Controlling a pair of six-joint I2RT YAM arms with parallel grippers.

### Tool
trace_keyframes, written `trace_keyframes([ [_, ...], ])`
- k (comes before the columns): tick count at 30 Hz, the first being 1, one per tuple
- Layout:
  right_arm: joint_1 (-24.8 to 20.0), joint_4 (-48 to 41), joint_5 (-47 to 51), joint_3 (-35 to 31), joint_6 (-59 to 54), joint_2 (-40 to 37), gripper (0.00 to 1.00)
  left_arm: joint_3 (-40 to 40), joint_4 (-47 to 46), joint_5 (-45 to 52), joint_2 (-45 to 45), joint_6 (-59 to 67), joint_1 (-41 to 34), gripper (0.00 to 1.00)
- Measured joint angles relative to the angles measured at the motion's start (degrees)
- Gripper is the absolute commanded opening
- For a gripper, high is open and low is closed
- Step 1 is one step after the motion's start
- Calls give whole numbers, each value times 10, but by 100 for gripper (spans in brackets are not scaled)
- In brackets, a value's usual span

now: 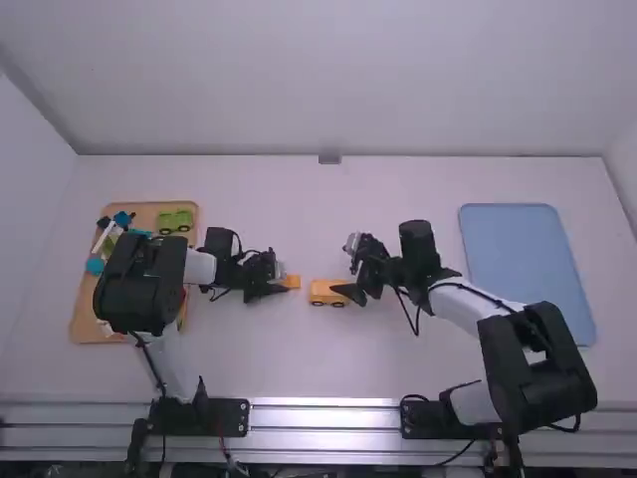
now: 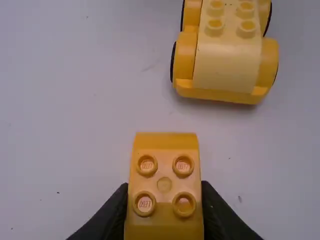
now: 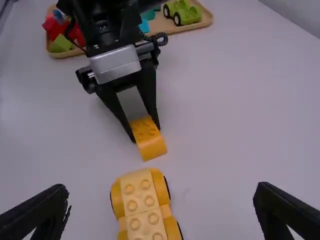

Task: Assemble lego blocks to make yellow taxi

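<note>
Left of the table's middle is my left gripper, shut on an orange-yellow block. In the left wrist view the gripper holds this studded block by its two sides. Just to the right of it a yellow car base rests on black wheels, a small gap away. Its lighter studded top faces up. At the car's right side stands my right gripper. The right wrist view shows that gripper open wide, with the car between and beyond its fingers, untouched.
A wooden tray at the left holds several coloured blocks and a green car, partly under the left arm. A blue tray lies at the right.
</note>
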Motion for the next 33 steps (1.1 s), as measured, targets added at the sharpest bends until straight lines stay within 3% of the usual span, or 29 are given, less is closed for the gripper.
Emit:
trace_keyframes([
  [5, -1, -48, 0, 0, -33, 1, 99, -6, -52, -2, -44, -27, 0, 10],
  [13, -1, 93, -13, 3, -46, 123, 99, -6, -113, 0, -197, -47, -5, 13],
  [17, -7, 142, -29, 4, -47, 155, 99, -6, -100, 3, -204, -88, -20, 14],
  [24, -14, 117, -42, 8, -65, 175, 99, -6, -85, 8, -204, -118, -51, 12],
  [33, -26, 84, -117, 71, -105, 274, 99, -6, -69, -31, -204, -176, -108, 9],
])
